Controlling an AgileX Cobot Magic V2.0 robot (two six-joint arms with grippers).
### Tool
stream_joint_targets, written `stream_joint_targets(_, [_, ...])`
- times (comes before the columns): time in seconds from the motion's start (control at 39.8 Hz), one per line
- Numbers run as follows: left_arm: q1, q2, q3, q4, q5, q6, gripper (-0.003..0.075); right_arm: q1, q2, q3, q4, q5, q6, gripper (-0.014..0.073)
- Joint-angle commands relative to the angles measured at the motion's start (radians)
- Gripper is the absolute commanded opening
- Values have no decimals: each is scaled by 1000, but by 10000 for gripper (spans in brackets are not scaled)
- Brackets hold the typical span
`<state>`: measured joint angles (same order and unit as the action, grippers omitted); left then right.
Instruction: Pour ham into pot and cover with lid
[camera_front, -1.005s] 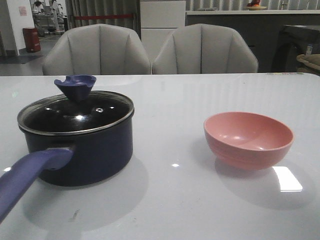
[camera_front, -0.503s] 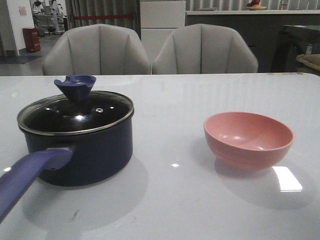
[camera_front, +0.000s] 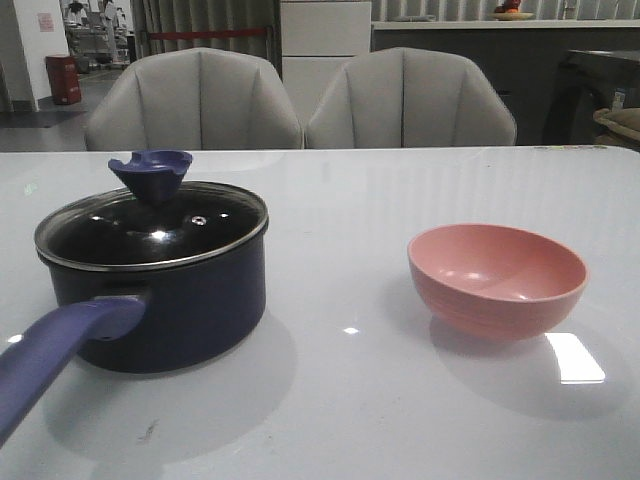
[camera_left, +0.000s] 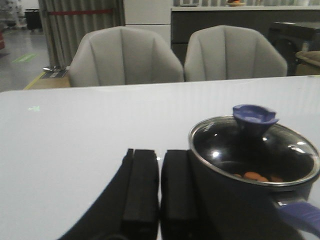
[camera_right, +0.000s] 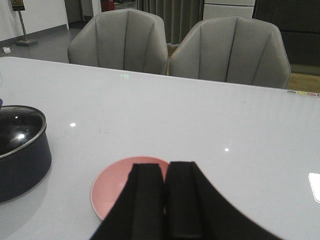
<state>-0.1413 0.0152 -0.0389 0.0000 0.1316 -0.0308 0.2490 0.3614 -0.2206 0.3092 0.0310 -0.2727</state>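
Observation:
The navy pot (camera_front: 170, 300) stands on the table at the left, its blue-purple handle (camera_front: 50, 360) pointing toward me. The glass lid (camera_front: 150, 225) with its blue knob (camera_front: 150, 172) sits on the pot. Through the lid in the left wrist view, orange ham chunks (camera_left: 256, 176) lie inside the pot (camera_left: 240, 200). My left gripper (camera_left: 159, 155) is shut and empty, just beside the pot. My right gripper (camera_right: 165, 167) is shut and empty, above the near side of the pink bowl (camera_right: 117, 187). Neither gripper shows in the front view.
The pink bowl (camera_front: 497, 278) stands at the right and looks empty. Two grey chairs (camera_front: 300, 100) stand behind the table's far edge. The white table (camera_front: 350, 400) runs wide around both vessels.

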Motion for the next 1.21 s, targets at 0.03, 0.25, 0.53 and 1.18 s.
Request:
stream_joint_targets(0.03, [60, -17, 38, 0, -161, -46, 121, 2, 5, -27, 2, -68, -8, 138])
stream_joint_targets(0.25, [81, -44, 77, 0, -193, -68, 121, 2, 5, -27, 2, -67, -8, 138])
stream_joint_targets(0.53, [81, -44, 77, 0, -195, -68, 121, 2, 5, -27, 2, -67, -8, 138])
stream_joint_targets(1.18, [81, -44, 77, 0, -195, -68, 121, 2, 5, -27, 2, -67, -8, 138])
